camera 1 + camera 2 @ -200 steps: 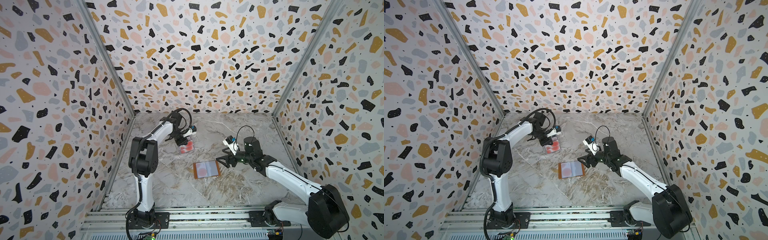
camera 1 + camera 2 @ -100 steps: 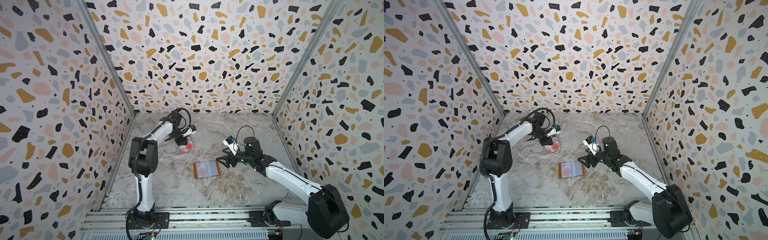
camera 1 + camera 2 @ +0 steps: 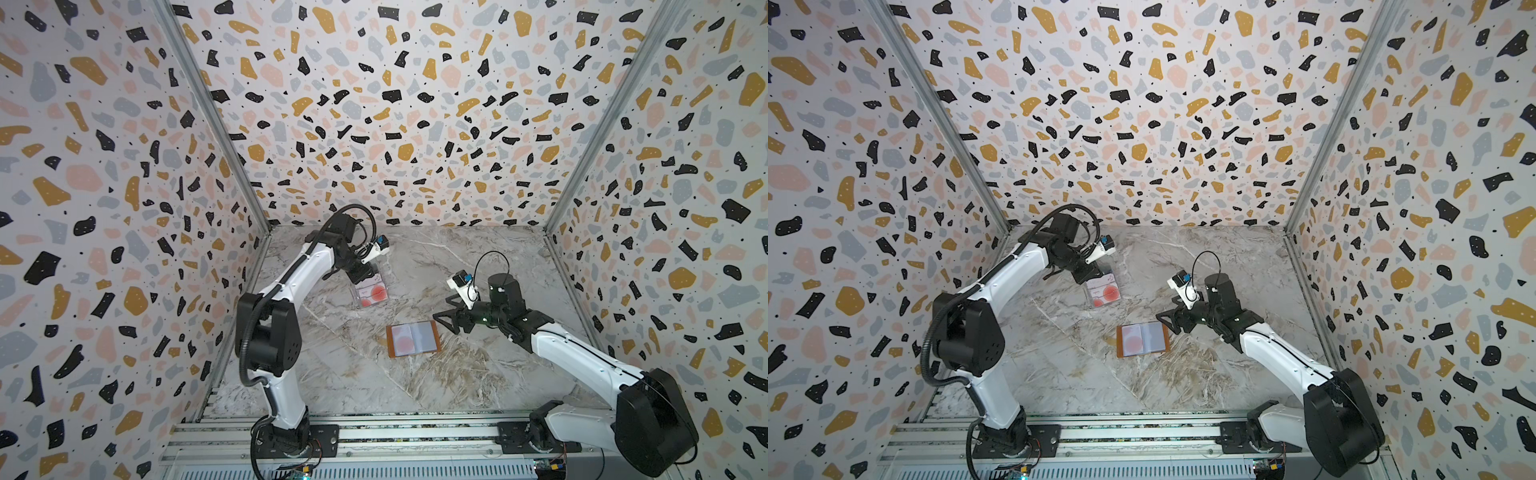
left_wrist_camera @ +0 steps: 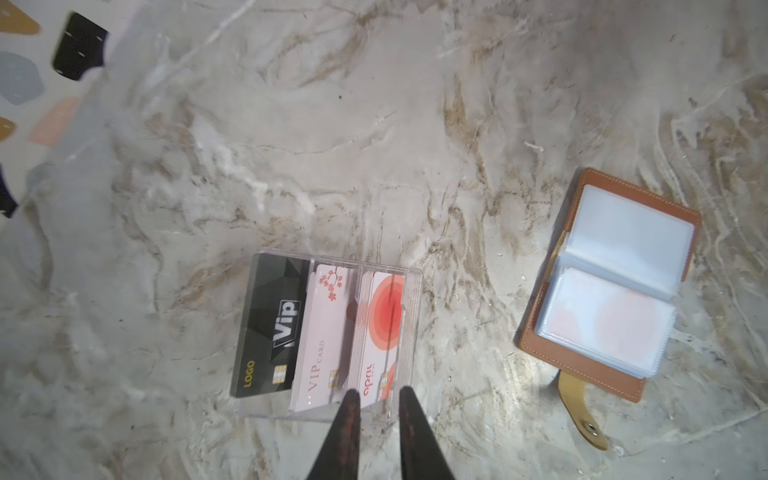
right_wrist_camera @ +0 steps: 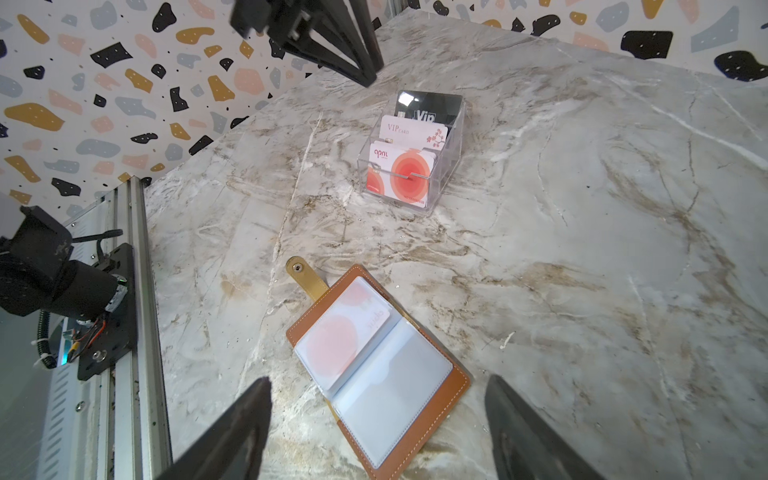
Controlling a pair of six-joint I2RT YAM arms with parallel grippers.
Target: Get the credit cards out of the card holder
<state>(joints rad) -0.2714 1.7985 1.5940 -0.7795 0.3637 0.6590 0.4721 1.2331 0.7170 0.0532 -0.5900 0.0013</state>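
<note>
The tan card holder [image 3: 412,338] [image 3: 1143,338] lies open and flat on the marble. Through its clear sleeve shows a white credit card with red circles [image 5: 340,332]; the facing sleeve [image 5: 395,395] looks empty. My right gripper [image 5: 378,379] [image 3: 444,322] hovers wide open over the holder's right edge, holding nothing. My left gripper [image 4: 379,391] [image 3: 360,274] stands open by a narrow gap above the near rim of a clear plastic case [image 4: 332,336], gripping nothing. In that case stand a dark Vip card [image 4: 270,328], a pink card [image 4: 320,332] and red-circle cards [image 4: 384,320].
The holder's snap tab strap [image 4: 582,415] sticks out toward the left arm's side. An aluminium rail [image 3: 374,436] with both arm bases runs along the front. Terrazzo walls [image 3: 374,124] close in the back and both sides.
The left gripper's jaws have parted a little above the clear case. The left arm has risen, the right arm has not visibly shifted, and the card holder lies where it was.
</note>
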